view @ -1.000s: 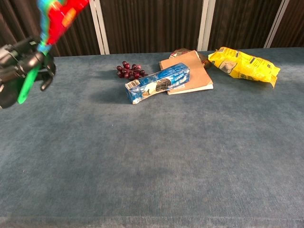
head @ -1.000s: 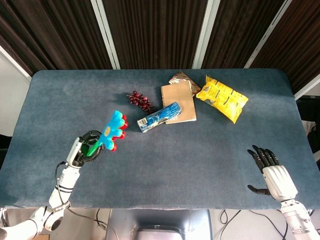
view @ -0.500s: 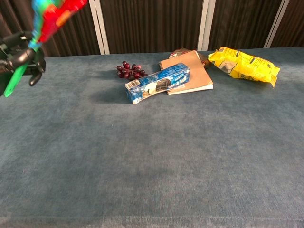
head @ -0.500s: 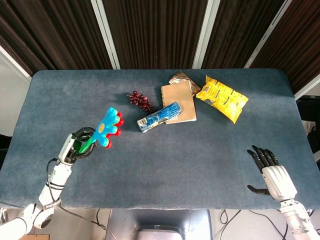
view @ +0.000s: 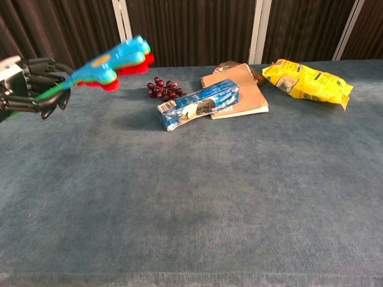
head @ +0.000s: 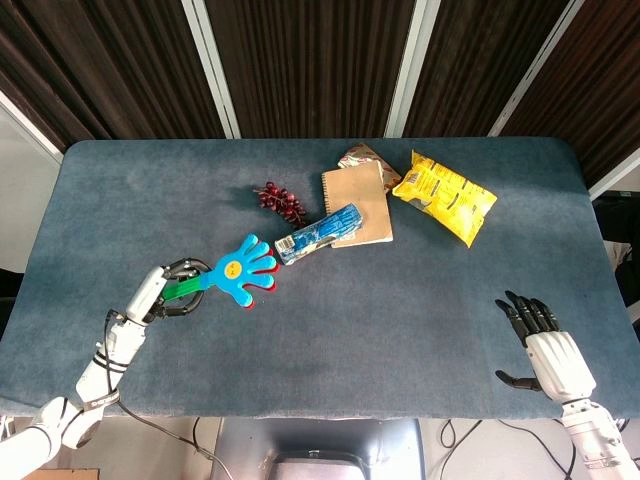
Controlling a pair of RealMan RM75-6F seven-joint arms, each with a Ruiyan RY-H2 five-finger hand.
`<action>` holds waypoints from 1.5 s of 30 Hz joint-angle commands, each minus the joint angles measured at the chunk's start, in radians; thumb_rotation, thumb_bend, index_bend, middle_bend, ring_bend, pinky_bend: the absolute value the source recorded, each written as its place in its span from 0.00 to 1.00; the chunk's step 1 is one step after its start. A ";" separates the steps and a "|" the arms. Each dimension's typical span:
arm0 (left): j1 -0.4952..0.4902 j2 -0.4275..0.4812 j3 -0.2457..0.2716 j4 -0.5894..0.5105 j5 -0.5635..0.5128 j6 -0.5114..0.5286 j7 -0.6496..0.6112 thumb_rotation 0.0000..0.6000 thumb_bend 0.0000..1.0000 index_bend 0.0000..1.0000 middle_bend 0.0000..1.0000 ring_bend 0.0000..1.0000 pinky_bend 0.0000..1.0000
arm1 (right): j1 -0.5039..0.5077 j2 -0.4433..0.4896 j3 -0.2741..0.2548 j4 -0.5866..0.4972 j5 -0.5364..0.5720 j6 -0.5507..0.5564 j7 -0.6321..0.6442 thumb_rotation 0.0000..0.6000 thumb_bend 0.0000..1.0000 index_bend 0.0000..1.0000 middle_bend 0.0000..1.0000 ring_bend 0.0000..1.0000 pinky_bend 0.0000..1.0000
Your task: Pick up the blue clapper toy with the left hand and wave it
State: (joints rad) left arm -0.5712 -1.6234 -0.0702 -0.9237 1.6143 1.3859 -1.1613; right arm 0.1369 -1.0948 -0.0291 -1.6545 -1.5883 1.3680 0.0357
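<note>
My left hand (head: 168, 290) (view: 30, 86) grips the green handle of the blue clapper toy (head: 240, 272) (view: 111, 61) above the table's front left part. The toy is shaped like a blue hand with a red layer beneath and a yellow badge, and it lies nearly flat, pointing right toward the biscuit pack. In the chest view it is motion-blurred. My right hand (head: 545, 348) hovers at the front right corner, fingers spread, holding nothing; the chest view does not show it.
A blue biscuit pack (head: 318, 233) (view: 198, 104) leans on a brown notebook (head: 359, 203) (view: 242, 88). Dark red grapes (head: 281, 200) (view: 163, 88), a yellow snack bag (head: 444, 196) (view: 307, 82) and a brown wrapper (head: 356, 155) lie at the back of the blue table (head: 400, 310).
The left hand has swung the clapper down from an upright tilt to nearly level, its head moving right. The right hand has not moved.
</note>
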 commanded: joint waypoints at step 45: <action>-0.019 -0.102 0.102 0.191 -0.023 -0.259 0.309 1.00 0.39 0.01 0.00 0.00 0.00 | -0.004 0.000 0.003 0.002 -0.010 0.016 0.013 1.00 0.20 0.00 0.00 0.00 0.00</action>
State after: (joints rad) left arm -0.5945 -1.7245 0.0398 -0.7245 1.6005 1.1169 -0.8704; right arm 0.1336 -1.0946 -0.0265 -1.6525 -1.5968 1.3826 0.0466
